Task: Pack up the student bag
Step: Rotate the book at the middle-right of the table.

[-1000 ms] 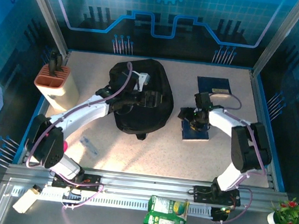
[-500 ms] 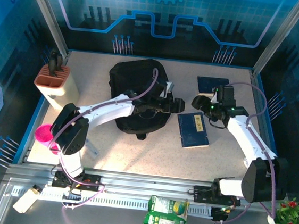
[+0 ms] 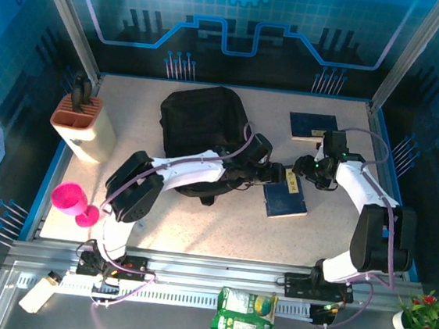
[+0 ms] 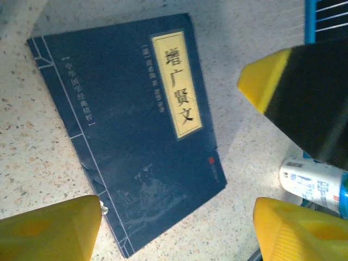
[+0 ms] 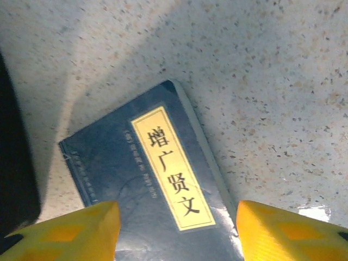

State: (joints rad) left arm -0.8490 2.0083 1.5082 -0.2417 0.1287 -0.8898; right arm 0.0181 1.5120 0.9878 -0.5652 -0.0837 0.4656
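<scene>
The student bag (image 3: 200,127), a large black backpack, lies at the back middle of the table; its dark edge (image 5: 13,163) also shows in the right wrist view. A dark blue book (image 3: 287,195) with a yellow title strip lies to the right of it. My left gripper (image 3: 276,175) hovers over the book's far-left part, open, its yellow fingertips (image 4: 49,228) apart with nothing between them. My right gripper (image 3: 304,169) is open over the book's top end (image 5: 157,185), facing the left one. The right gripper's finger (image 4: 293,98) is seen from the left wrist.
A second blue book (image 3: 313,126) lies at the back right. A beige holder with an orange top (image 3: 82,123) stands at the far left, a pink cup (image 3: 70,198) in front of it. A small white and blue bottle (image 4: 312,182) lies by the table's blue edge.
My left arm has swung right from the backpack to the book. The right gripper has risen and moved to the book's top end. Both jaws have narrowed somewhat.
</scene>
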